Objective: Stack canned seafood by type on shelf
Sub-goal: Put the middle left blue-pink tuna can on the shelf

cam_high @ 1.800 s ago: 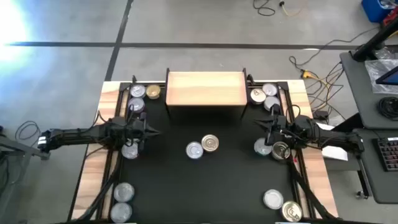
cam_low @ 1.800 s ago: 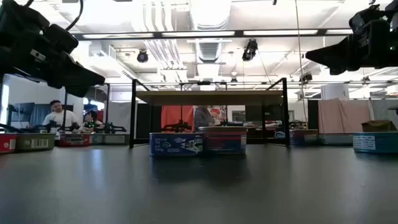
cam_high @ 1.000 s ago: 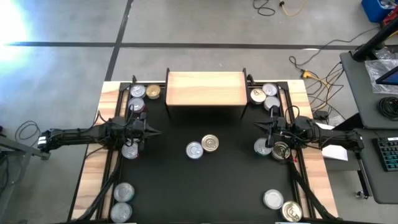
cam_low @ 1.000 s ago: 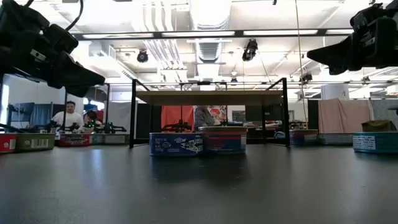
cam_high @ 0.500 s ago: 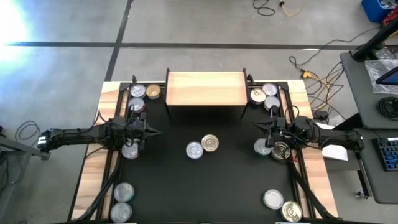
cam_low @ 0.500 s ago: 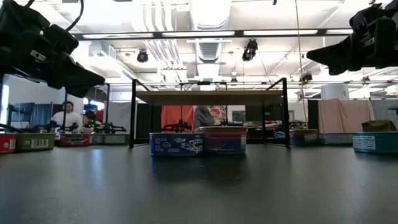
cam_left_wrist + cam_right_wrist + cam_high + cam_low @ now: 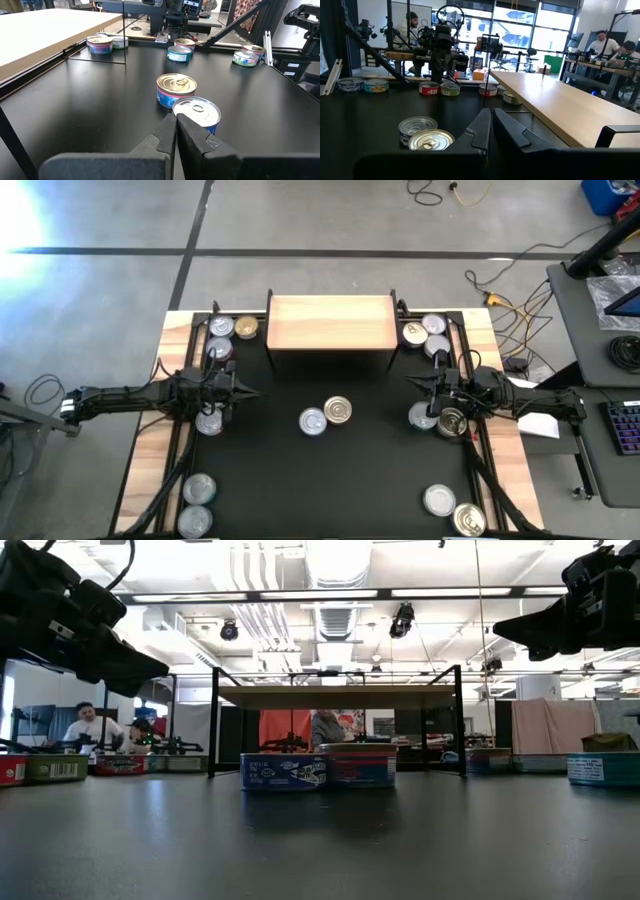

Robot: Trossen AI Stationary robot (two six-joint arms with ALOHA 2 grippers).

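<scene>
The shelf (image 7: pixel 331 321) stands at the far middle of the black mat (image 7: pixel 330 480) on the bench (image 7: pixel 148 440), and its light wood top carries no tins. Two tins lie side by side, touching, in the middle of the mat: one with a silver top (image 7: pixel 313 421) and one with a gold top (image 7: pixel 338 410). In the low view the same pair stands in front of the shelf, the silver-topped one with a blue label (image 7: pixel 284 771) and the other with a reddish label (image 7: pixel 358 767).

More tins sit at the edges. A small group (image 7: pixel 229 329) lies just beside the left end of the shelf, and another group (image 7: pixel 425 330) lies just beside its right end. Two tins (image 7: pixel 198 502) are at the near left corner of the mat and two more (image 7: pixel 452 510) at the near right corner.

The left gripper (image 7: pixel 243 392) hangs over the left side of the mat, pointing toward the middle, with one tin (image 7: pixel 209 421) just beside it. In the left wrist view its fingers (image 7: pixel 167 134) are pressed together and hold nothing. The right gripper (image 7: pixel 412 382) hangs over the right side, pointing toward the middle, near two tins (image 7: pixel 438 420). In the right wrist view its fingers (image 7: pixel 481 127) are also closed on nothing.

A person (image 7: pixel 83 725) is seen in the room far behind the bench.
</scene>
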